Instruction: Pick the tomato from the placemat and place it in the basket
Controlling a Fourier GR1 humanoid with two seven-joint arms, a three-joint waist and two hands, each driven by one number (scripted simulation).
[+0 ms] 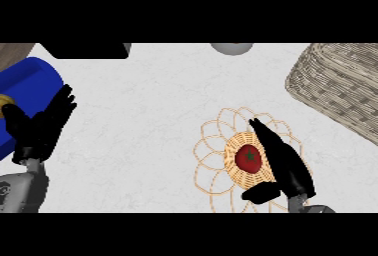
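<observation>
A red tomato (249,158) with a green stem sits at the middle of a round woven placemat (214,150) with looped wire edges, at the lower centre right. My right hand (284,165) lies just right of the tomato, fingers straight and pointing up, thumb low beneath it; the fingers are close beside it but not curled round it. The woven basket (339,85) stands at the upper right, partly cut by the view's edge. My left hand (40,127) rests open at the far left, fingers up.
A large blue object (26,85) lies at the left edge behind my left hand. A dark shape (85,50) and a small grey round object (230,48) sit along the far edge. White counter lies between the placemat and the basket.
</observation>
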